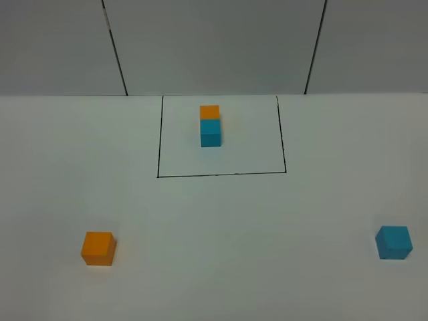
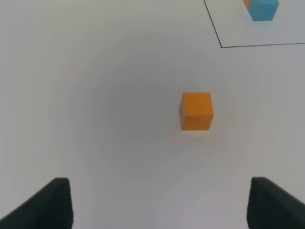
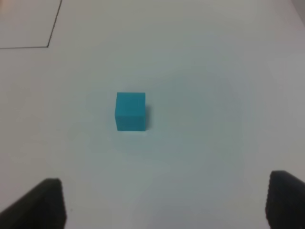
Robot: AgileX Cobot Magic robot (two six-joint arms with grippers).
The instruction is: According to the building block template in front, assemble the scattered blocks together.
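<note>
The building block template is an orange cube (image 1: 209,112) joined to a cyan-blue cube (image 1: 210,132), inside a black-lined rectangle (image 1: 221,174) at the back middle. The scattered orange cube (image 1: 99,248) lies at the front left. It also shows in the left wrist view (image 2: 196,110), ahead of my open, empty left gripper (image 2: 162,210). The scattered cyan-blue cube (image 1: 393,242) lies at the front right. It also shows in the right wrist view (image 3: 130,111), ahead of my open, empty right gripper (image 3: 164,205). Neither gripper shows in the exterior high view.
The white table (image 1: 221,241) runs back to a grey wall (image 1: 214,47) with black seams. A corner of the black rectangle shows in the left wrist view (image 2: 221,46) and in the right wrist view (image 3: 48,46).
</note>
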